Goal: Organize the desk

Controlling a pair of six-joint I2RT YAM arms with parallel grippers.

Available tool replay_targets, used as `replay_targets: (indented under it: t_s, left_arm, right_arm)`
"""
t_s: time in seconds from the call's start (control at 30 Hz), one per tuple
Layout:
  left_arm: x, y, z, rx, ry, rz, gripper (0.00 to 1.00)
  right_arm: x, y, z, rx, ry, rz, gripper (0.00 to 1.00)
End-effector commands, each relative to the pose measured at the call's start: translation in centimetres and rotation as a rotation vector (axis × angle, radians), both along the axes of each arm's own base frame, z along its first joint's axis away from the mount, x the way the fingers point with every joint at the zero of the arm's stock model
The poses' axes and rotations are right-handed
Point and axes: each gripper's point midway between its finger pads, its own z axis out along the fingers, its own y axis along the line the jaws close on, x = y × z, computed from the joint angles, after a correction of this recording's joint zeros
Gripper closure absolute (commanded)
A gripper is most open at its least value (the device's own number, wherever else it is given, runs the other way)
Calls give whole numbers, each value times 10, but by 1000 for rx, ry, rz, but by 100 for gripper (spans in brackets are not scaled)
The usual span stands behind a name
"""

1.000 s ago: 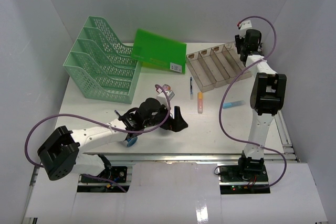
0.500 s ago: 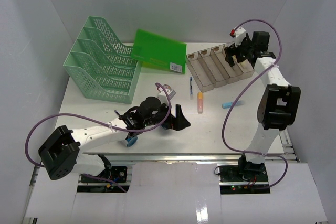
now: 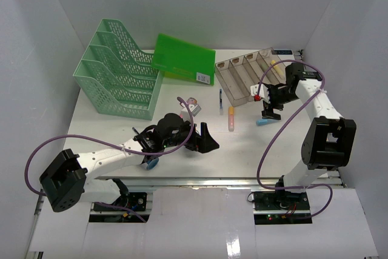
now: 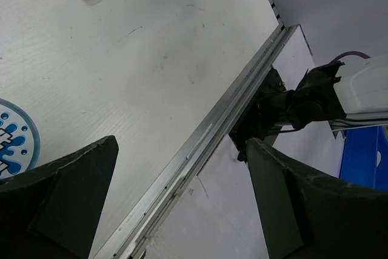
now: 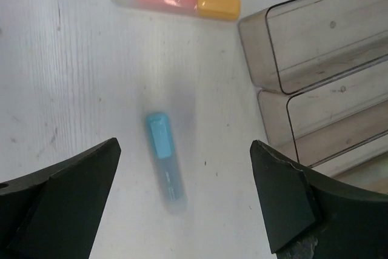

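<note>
Across the whole overhead view stretches the white worktop point(image 3: 242, 150), with metal rails along its near and right edges and both arm bases bolted at its near side. Toward the far left I see a mint-green mesh file rack point(image 3: 118, 71), and a bright green folder point(image 3: 183, 59) just beside it at the back. At the far right sits a clear compartmented tray point(image 3: 251, 76), set at an angle. Between the tray and the centre lie a dark pen point(image 3: 220, 97), a pink-and-orange highlighter point(image 3: 230, 118) and, to its right, a blue marker point(image 3: 262, 121). All three are flat on the surface and apart from one another.

My right arm point(image 3: 315, 98) bends in from the right past the tray, and the right jaws are spread wide above the blue marker. On the right wrist camera the marker point(image 5: 165, 162) lies blurred on the surface between the two fingers point(image 5: 60, 204), touched by neither, so nothing is grasped.

The left arm point(image 3: 109, 154) stretches low over the near middle of the worktop. The left jaws are likewise released and hold nothing. The left wrist view looks past them at bare surface, the rail point(image 4: 206, 144) and a round blue-and-white disc point(image 4: 15, 137) at the frame's edge. A small white-and-purple item point(image 3: 191, 104) lies just beyond the left arm's wrist; I cannot tell what it is.
</note>
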Motion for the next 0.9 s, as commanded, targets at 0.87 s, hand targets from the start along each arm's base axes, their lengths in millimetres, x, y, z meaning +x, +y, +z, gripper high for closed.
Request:
replay_targets:
  t_s: [0.87]
  left_arm:
    - [0, 6, 13, -38, -47, 19, 2]
  right_arm:
    - [2, -43, -116, -481, 170, 149, 27]
